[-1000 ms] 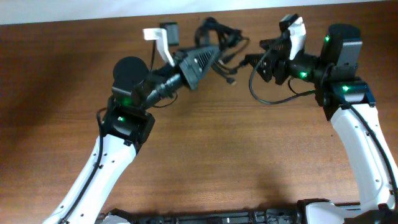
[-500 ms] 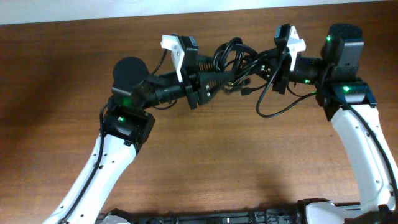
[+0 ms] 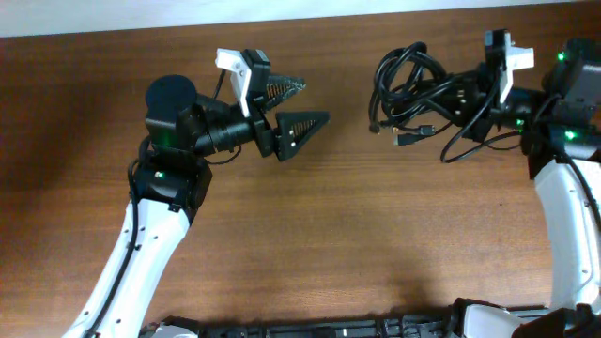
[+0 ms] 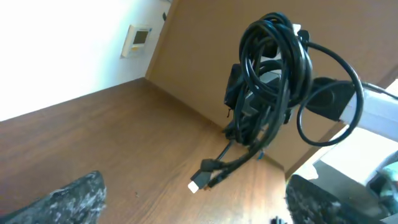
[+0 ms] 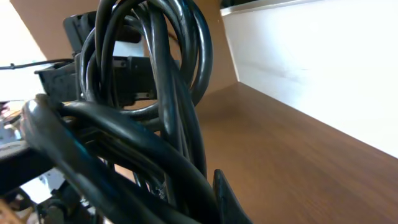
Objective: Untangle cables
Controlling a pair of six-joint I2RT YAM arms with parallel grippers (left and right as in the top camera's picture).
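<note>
Cables [image 3: 413, 89] bundled, gripped by right claw [image 3: 457, 94] over brown wood table [image 3: 357, 244]; left claw [image 3: 297, 105] wide, empty; white wall [image 3: 113, 14] behind.

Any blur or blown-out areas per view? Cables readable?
Overhead: sharp, evenly lit, cables clear. Left wrist: wall blown out upper left, left gripper soft at the bottom corners. Right wrist: cables fill much of the left half close up, slightly soft; wall bright.
</note>
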